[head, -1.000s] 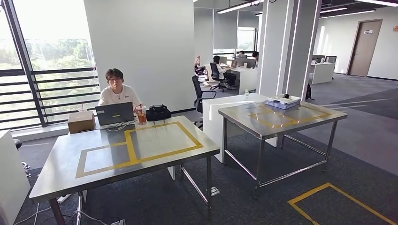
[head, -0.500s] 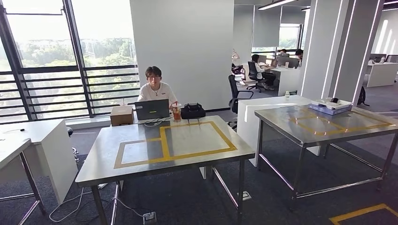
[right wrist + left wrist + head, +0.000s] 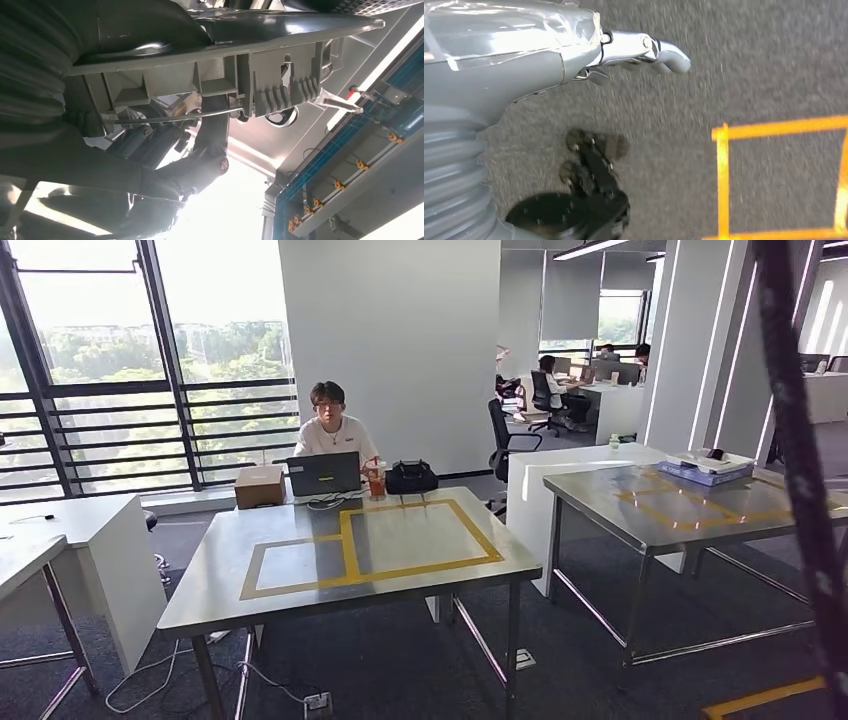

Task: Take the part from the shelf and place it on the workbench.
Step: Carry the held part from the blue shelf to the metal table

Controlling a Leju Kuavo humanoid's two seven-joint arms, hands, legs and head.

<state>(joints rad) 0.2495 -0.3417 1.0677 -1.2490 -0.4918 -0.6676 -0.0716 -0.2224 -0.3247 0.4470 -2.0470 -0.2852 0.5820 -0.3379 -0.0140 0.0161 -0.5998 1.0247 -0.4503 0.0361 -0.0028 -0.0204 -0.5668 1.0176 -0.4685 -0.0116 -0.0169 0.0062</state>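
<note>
So the right hand [image 3: 165,150] has the part [image 3: 240,75] already: in the right wrist view its fingers wrap under a grey moulded plastic piece with ribs and slots, held up close to the camera. That means the pickup half looks done, and the shelf isn't something I can pick out here.

The left hand [image 3: 549,50] hangs down over dark carpet with yellow tape lines [image 3: 724,175] on the floor. I see its grey thumb sticking out with nothing near it, but the fingers aren't clear enough, so I can't tell if it's spread or curled.

The steel workbench [image 3: 300,600] stands right in front in the head view, with a yellow taped rectangle [image 3: 420,535] on top. Behind the workbench a person [image 3: 330,430] sits at a laptop [image 3: 324,474], with a cardboard box [image 3: 259,486], a drink [image 3: 377,481] and a black bag [image 3: 411,476] along the workbench's far edge. A second steel table [image 3: 690,515] stands to the right of the workbench.

My guess on what's left: close the gap to the workbench, then set the part down, probably inside the taped rectangle. The part isn't on the bench yet, so roughly halfway.
</note>
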